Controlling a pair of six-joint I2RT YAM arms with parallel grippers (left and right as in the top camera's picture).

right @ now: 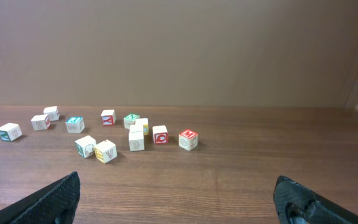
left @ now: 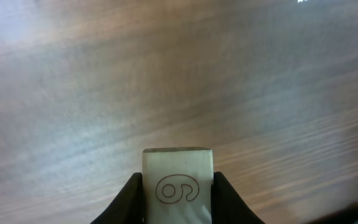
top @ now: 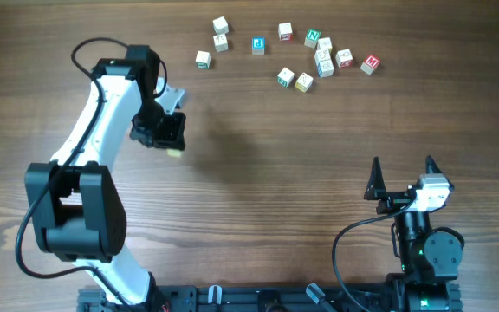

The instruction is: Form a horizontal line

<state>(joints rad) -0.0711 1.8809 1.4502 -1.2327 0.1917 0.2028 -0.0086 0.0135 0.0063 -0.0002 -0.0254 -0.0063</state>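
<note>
Pinching square cream wooden cube, grained tabletop

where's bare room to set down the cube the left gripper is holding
Bare table spans the whole middle, between the left gripper with its cube and the open right gripper. Crowded only at the far edge, among the scattered cubes.

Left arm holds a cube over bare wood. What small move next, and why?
Probably lower the left gripper and set the cube down on the table: the jaws clamp it over open wood, and the other cubes lie scattered well away from it.
</note>
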